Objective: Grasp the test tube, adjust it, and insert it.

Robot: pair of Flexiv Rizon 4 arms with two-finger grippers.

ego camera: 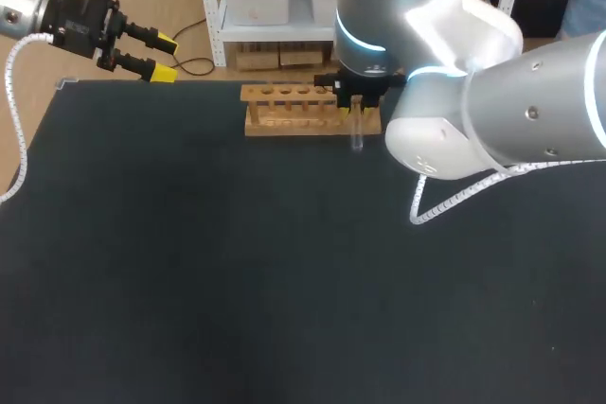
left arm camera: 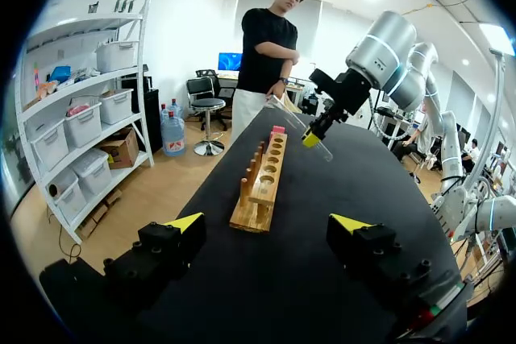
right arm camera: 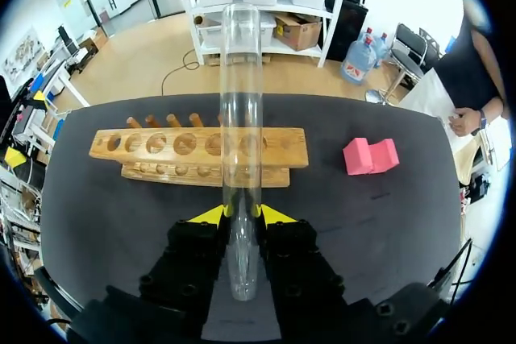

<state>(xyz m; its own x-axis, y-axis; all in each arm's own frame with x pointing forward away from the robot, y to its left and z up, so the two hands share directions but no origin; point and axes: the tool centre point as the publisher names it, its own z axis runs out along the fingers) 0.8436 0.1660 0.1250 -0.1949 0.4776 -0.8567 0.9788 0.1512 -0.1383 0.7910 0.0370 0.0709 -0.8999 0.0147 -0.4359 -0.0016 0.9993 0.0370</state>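
At the far left corner of our black table [ego camera: 284, 281], our left gripper [ego camera: 166, 58] hung with its yellow-tipped fingers spread wide and nothing between them. Near the far edge stood a light wooden rack with a row of round holes [ego camera: 284, 113]. Over its right end, our right gripper [ego camera: 358, 104] clamped a clear glass test tube [ego camera: 357, 136], not yet in any hole. A pink block [right arm camera: 371, 155] lay near that end.

high head view, two opposed wrist views, shared rack [ego camera: 294, 122]
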